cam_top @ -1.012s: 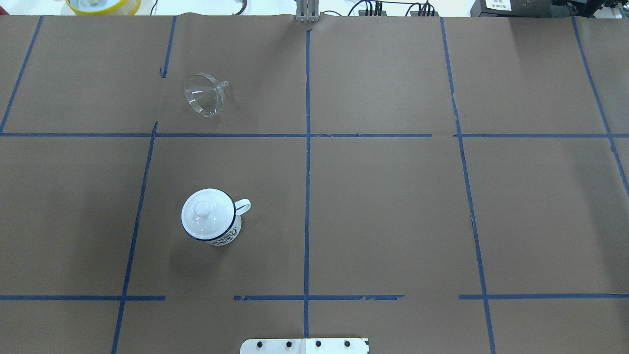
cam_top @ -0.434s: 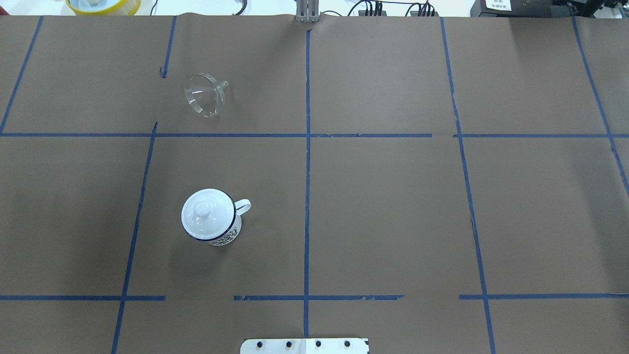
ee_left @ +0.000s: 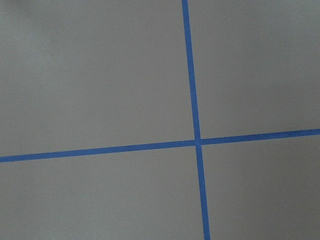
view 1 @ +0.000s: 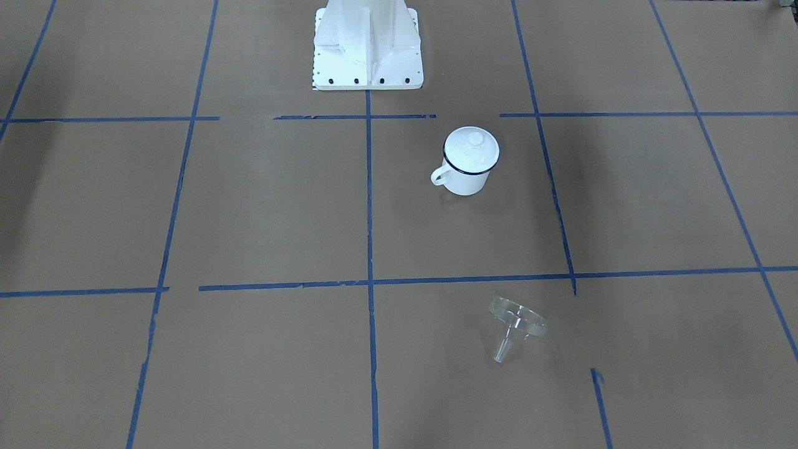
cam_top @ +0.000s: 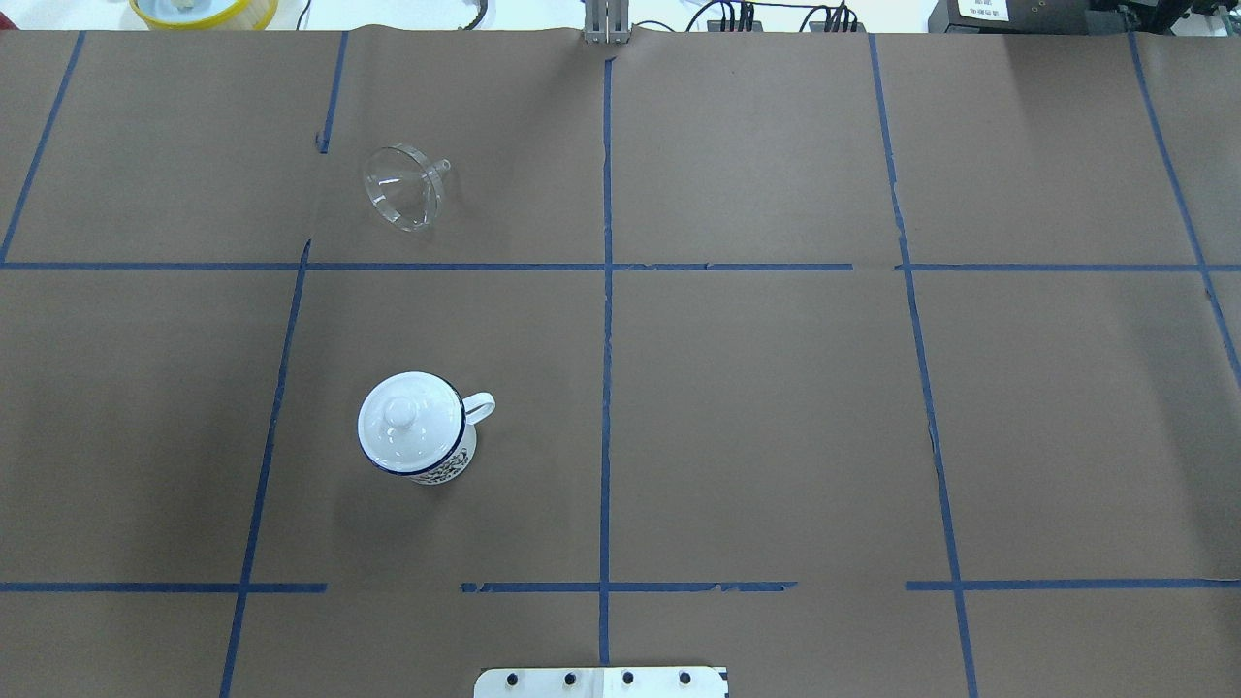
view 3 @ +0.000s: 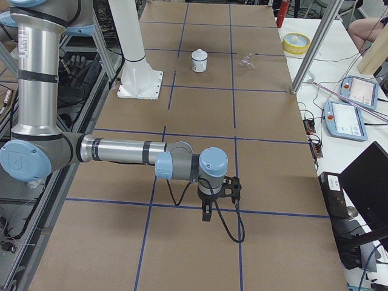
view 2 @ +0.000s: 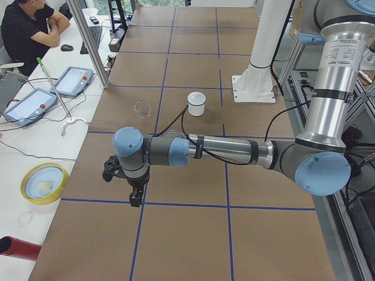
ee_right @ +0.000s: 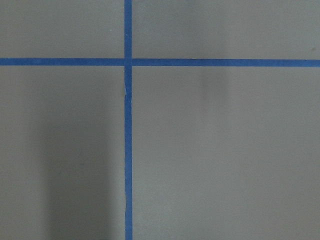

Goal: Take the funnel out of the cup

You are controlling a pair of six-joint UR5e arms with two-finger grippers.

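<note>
A: Where's the funnel (cam_top: 404,187)?
B: On its side on the tabletop (cam_top: 776,407), 1 taped square beyond the cup (cam_top: 448,465), well apart. A knobbed lid (cam_top: 409,422) caps the cup.
A: The tools?
B: Left tool (view 2: 135,198) and right tool (view 3: 207,213) hang over opposite tabletop ends; both are wide open.

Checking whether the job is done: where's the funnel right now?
In the overhead view the funnel lies on its side on the table's left half, one taped square beyond the lidded cup, well apart from it.
</note>
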